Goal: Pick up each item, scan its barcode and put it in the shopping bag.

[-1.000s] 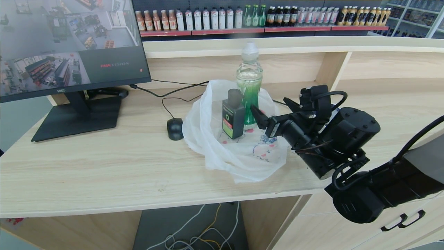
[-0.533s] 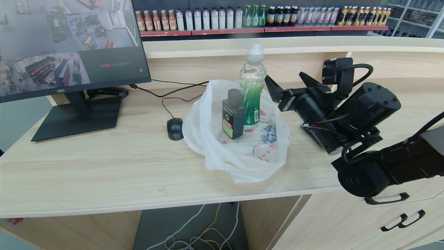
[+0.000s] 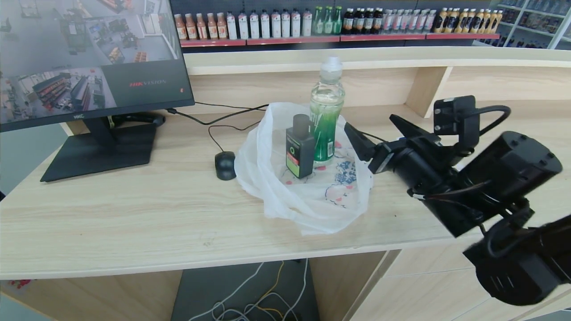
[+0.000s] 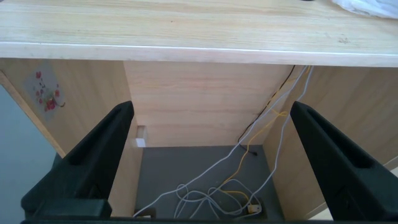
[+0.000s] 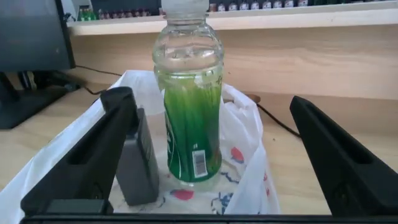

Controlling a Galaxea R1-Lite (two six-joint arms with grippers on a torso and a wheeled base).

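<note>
Clear plastic bottle: the clear plastic bottle point(image 3: 326, 120), tall with a green label and white cap, stands upright inside the bag, toward its far side.
Dark flat container: the dark flat container point(image 3: 299, 152), grey with a green and red label, stands upright in the bag just beside the bottle, on the side of the robot's left.
White plastic shopping bag: the white plastic shopping bag point(image 3: 312, 203), thin and crumpled with a printed pattern, lies open on the light wooden bench point(image 3: 134, 214), its rim slumped low around both items.
Right pincer: the right pincer point(image 3: 370, 122) is spread wide and holds nothing; it hangs just beside the bag's right rim, pointing at the bottle.
Left pincer: the left pincer point(image 4: 211, 109) is also spread wide and empty, low in front of the bench edge.
Surroundings: a black computer mouse point(image 3: 225, 165) lies near the bag; a black monitor point(image 3: 89, 58) stands well apart.
Step in hand: bagging looks done for both items.
Next move: probably drawing the right arm away without snagging the film, then looking for any unscanned item.
</note>
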